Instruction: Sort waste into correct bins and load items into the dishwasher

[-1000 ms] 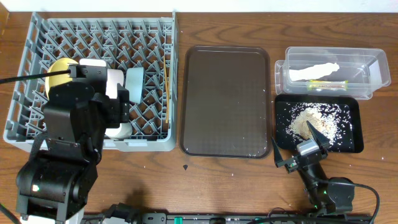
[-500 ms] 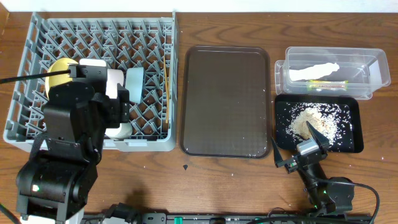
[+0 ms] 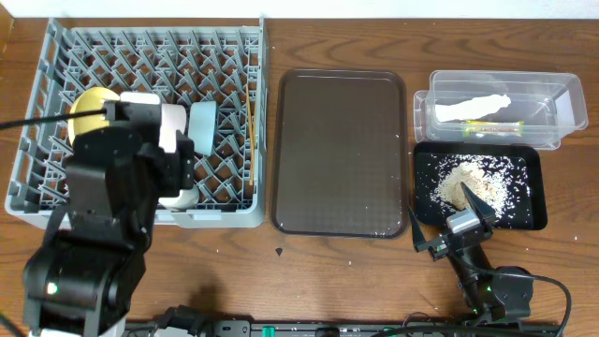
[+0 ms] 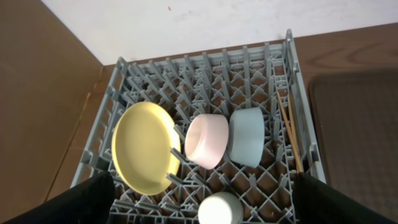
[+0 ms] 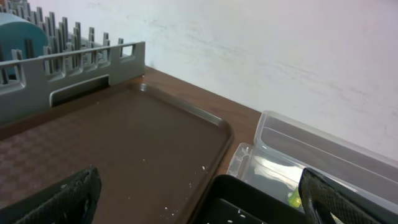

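The grey dish rack (image 3: 56,75) holds the yellow plate (image 4: 143,146), the white bowl (image 4: 207,142), the light-blue bowl (image 4: 247,135) and the small white cup (image 4: 219,210). Two chopsticks (image 4: 290,130) lie along its right side. My left gripper (image 4: 208,198) is open and empty above the cup. The clear tub (image 3: 562,89) holds the white wrapper (image 3: 473,106) and the yellow-green packet (image 3: 496,124). The black tray (image 3: 535,221) holds the beige crumbs (image 3: 473,178). My right gripper (image 3: 447,213) is open and empty at the black tray's near left corner.
The dark-brown serving tray (image 3: 340,150) lies between the rack and the bins, with a few white specks on it (image 5: 112,143). The left arm's bulk covers the rack's front left part. A pale wall runs behind the table.
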